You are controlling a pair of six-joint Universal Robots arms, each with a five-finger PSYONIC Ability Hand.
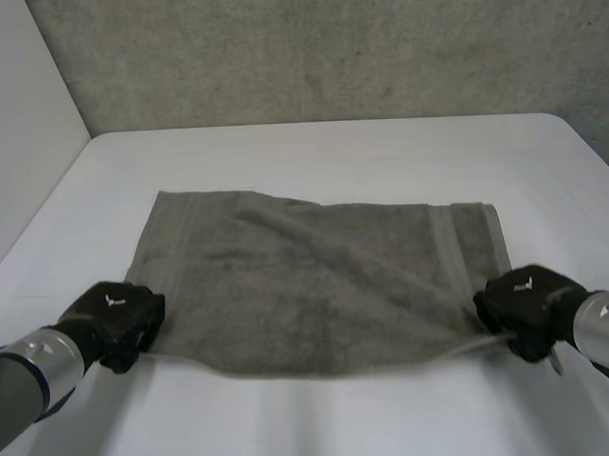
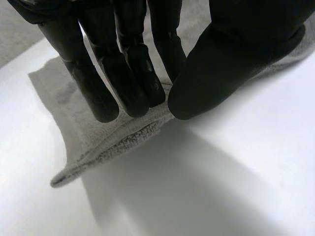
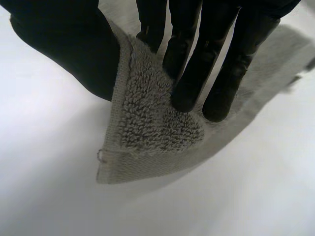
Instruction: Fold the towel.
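A grey-green towel (image 1: pixel 316 283) lies spread on the white table (image 1: pixel 322 157), a little wrinkled across its middle. My left hand (image 1: pixel 116 320) is at the towel's near left corner. In the left wrist view its fingers (image 2: pixel 133 83) and thumb pinch the towel's edge (image 2: pixel 123 140), which lifts slightly off the table. My right hand (image 1: pixel 525 308) is at the near right corner. In the right wrist view its fingers (image 3: pixel 197 78) and thumb pinch that corner (image 3: pixel 147 137), which hangs raised below them.
A grey wall (image 1: pixel 328 47) rises behind the table's far edge. A white panel (image 1: pixel 20 118) stands along the left side. Bare table surface lies in front of the towel and beyond it.
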